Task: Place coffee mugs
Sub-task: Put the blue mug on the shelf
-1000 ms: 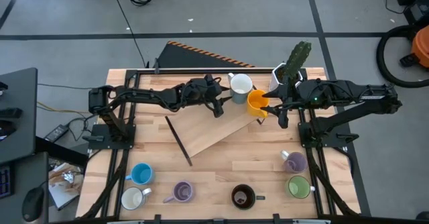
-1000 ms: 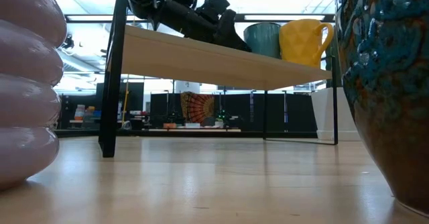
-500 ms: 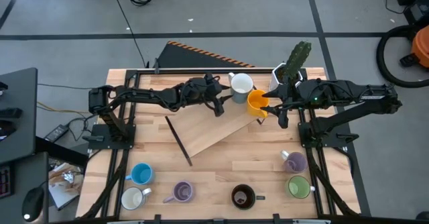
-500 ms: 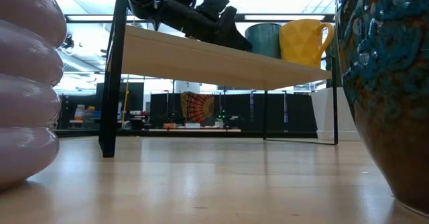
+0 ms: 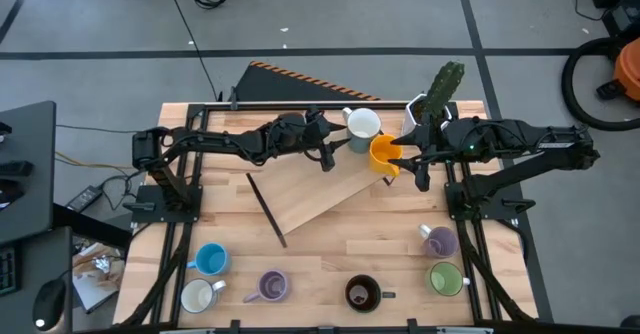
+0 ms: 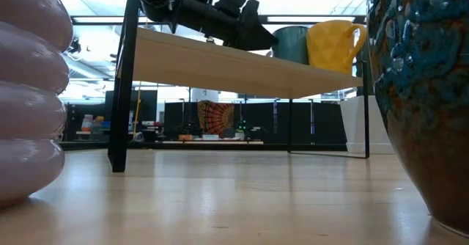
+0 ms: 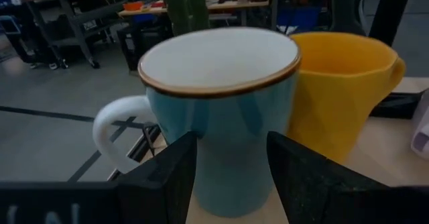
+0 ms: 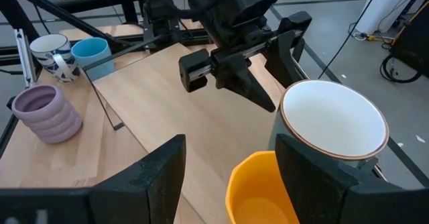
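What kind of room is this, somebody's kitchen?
Probably a lab or workshop, not a kitchen: two robot arms work at a wooden table on a bare concrete floor, cables trail across it, and metal work tables stand behind.

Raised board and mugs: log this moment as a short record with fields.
board: raised wooden board, tilted on the table
on board: white mug touching orange mug
left gripper: open, facing the white mug
right gripper: open, at the orange mug
front row: blue mug, second white mug, lavender mug, brown mug, green mug
right side: second lavender mug
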Controlling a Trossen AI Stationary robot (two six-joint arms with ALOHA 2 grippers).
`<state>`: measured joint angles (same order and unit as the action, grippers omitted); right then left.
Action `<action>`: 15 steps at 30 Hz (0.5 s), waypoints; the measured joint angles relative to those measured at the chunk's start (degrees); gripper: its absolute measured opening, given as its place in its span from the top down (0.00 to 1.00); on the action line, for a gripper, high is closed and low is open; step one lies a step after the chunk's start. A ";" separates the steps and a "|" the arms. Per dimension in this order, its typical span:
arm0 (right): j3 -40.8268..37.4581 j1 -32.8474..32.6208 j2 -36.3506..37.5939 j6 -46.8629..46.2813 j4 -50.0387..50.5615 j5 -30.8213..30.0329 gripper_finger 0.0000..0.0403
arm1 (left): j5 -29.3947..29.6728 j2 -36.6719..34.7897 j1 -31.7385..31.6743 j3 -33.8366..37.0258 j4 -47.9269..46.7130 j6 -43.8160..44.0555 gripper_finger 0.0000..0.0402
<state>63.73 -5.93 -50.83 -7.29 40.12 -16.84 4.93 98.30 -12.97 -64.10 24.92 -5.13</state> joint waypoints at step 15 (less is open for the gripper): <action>0.00 0.00 0.00 0.00 0.16 0.00 0.41 | -0.13 -0.02 -0.76 -0.02 2.78 -0.09 0.53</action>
<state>63.73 -5.93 -50.83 -7.29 40.28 -16.84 4.80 98.28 -13.74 -64.12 27.70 -5.21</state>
